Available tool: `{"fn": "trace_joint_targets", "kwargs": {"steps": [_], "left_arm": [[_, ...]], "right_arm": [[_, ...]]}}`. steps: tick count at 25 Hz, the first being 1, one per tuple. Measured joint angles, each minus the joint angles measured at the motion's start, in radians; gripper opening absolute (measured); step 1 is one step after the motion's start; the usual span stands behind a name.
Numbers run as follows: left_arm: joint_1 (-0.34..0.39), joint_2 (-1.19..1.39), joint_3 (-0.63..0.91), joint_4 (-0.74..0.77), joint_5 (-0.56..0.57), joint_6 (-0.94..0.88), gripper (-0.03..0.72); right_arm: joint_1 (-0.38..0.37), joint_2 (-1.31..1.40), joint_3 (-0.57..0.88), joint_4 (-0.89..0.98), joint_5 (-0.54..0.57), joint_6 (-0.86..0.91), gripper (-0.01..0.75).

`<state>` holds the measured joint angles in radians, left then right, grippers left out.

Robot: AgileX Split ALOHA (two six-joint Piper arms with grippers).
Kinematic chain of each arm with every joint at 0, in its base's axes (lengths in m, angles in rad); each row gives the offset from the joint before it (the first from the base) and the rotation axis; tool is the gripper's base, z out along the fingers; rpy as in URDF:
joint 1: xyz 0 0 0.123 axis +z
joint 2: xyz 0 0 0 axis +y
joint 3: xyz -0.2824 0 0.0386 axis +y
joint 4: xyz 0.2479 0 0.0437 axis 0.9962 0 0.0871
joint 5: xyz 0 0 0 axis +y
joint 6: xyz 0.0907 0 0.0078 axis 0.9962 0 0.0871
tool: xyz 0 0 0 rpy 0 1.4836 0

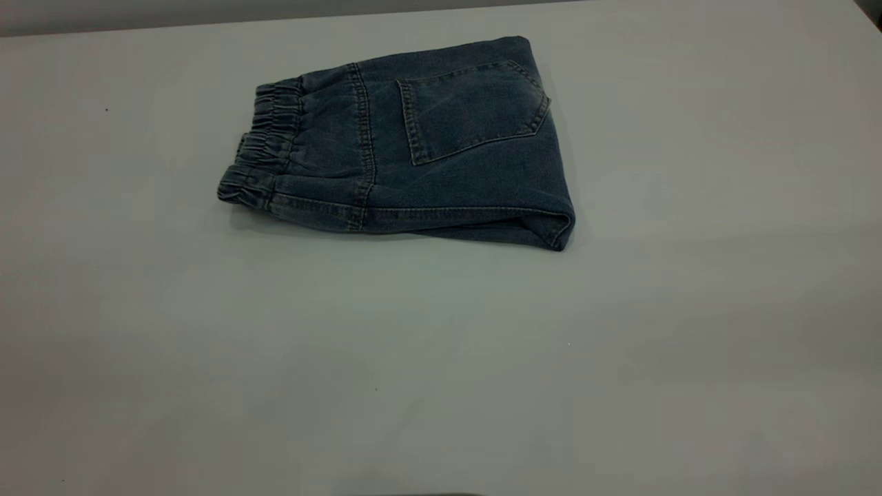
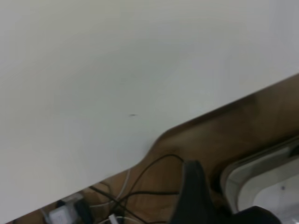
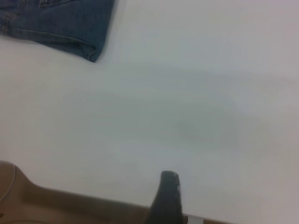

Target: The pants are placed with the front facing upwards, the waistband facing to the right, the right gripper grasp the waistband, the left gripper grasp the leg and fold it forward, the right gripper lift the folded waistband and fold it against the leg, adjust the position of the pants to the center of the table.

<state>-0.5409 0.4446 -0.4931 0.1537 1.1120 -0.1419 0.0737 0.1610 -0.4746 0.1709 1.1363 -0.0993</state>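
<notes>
In the exterior view the pants [image 1: 427, 145] lie folded into a compact bundle on the white bench [image 1: 441, 358], in its far half and a little left of the middle. The gathered waistband [image 1: 265, 148] is at the bundle's left end, the folded edge at the right, and a patch back pocket [image 1: 472, 110] faces up. Neither arm shows in this view. In the left wrist view a single dark finger [image 2: 194, 196] of the left claw [image 2: 201, 205] pokes in over the bench's edge [image 2: 140, 70], above a brown floor with black cables [image 2: 140, 186] and a pale rounded object [image 2: 261, 182]; the pants do not appear here, and with only one finger showing I cannot tell whether this claw is spread or closed. In the right wrist view one dark finger [image 3: 167, 196] of the right claw [image 3: 166, 205] sits at the bench's near edge [image 3: 187, 116], well apart from a corner of the folded denim [image 3: 70, 23] farther across the surface. Nothing is between its fingers that can be seen, and again the spread of the claw cannot be judged.
</notes>
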Motion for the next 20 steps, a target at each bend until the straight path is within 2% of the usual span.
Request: {"fn": "trace_joint_targets", "kwargs": {"steps": [10,20], "left_arm": [[0.000,0.000,0.002,-0.132,-0.003,0.142,0.501],[0.000,0.000,0.002,-0.140,-0.003,0.157,0.501]], "right_arm": [[0.000,0.000,0.000,0.000,0.000,0.000,0.592],[0.000,0.000,0.000,0.000,0.000,0.000,0.592]]}}
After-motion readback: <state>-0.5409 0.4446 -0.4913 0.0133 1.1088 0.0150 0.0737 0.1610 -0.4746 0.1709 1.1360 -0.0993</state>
